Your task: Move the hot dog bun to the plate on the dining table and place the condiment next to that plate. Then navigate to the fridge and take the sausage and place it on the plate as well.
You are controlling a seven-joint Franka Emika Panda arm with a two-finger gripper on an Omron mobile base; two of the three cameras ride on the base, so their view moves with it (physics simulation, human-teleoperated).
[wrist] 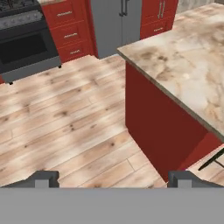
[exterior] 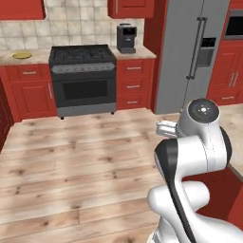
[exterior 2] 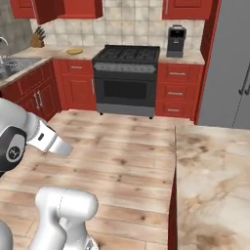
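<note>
- Facing the tall grey steel double-door fridge (exterior: 190, 52) across the wood plank floor (exterior: 71, 156), the base looks to be on the navigation leg of the task; whether the bun and the condiment are already set down cannot be told from these views.
- The fridge doors are shut, their long vertical bar handles (exterior: 197, 47) meeting at the centre seam, so the sausage is presumably behind them, out of sight.
- The long dining table with the beige-brown marble top and red base (exterior 2: 215, 185) lies close on the robot's right; the stretch of top in view is bare.
- The black range with a glass oven door (exterior: 83, 78) and the small black coffee machine (exterior: 126, 38) stand left of the fridge.
- The gripper (wrist: 113, 178) hangs released, jaws wide apart with nothing between them, aimed down at the floor beside the table's corner.
- Next, judging from this: drive closer, square up to a door, and bring the spread jaws around a handle to pull it open.
</note>
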